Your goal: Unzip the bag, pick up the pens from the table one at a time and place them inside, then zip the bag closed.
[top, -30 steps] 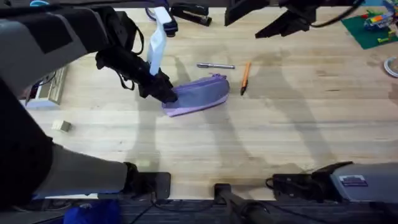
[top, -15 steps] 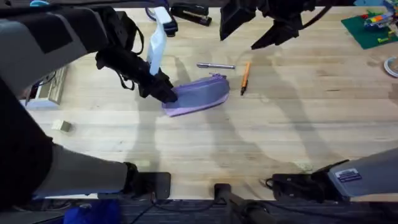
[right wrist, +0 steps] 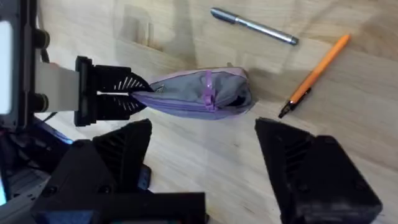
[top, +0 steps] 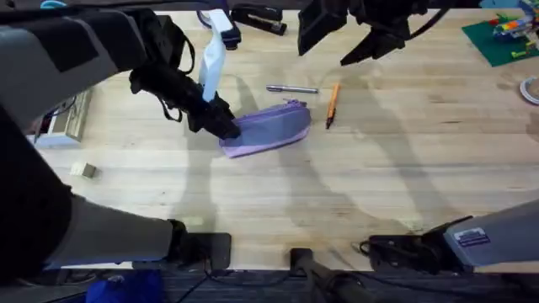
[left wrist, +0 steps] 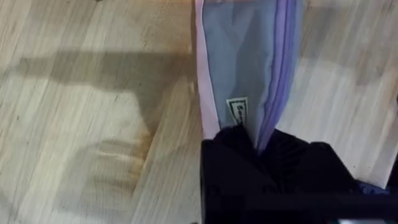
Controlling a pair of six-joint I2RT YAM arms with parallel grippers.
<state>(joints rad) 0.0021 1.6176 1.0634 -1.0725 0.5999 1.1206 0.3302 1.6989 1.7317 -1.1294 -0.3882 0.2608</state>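
The lavender bag [top: 269,128] lies on the table [top: 379,177], and my left gripper [top: 221,124] is shut on its left end. In the left wrist view the black fingers [left wrist: 249,162] pinch the bag's [left wrist: 245,56] end by the zipper seam. A silver pen [top: 292,89] and an orange pen [top: 332,104] lie just beyond the bag. My right gripper [top: 337,40] hovers open, high above the pens. Its wrist view looks down on the bag [right wrist: 186,99], a purple zipper pull [right wrist: 208,94], the silver pen [right wrist: 252,26] and the orange pen [right wrist: 314,74].
A black stapler [top: 257,17] lies at the table's far edge. A green brick plate [top: 504,38] sits far right, with a tape roll [top: 530,88] at the right edge. A grey box [top: 63,122] and a small block [top: 82,170] lie at the left.
My right gripper has shifted left and a little nearer, now over the pens. The left gripper and the bag have stayed still.
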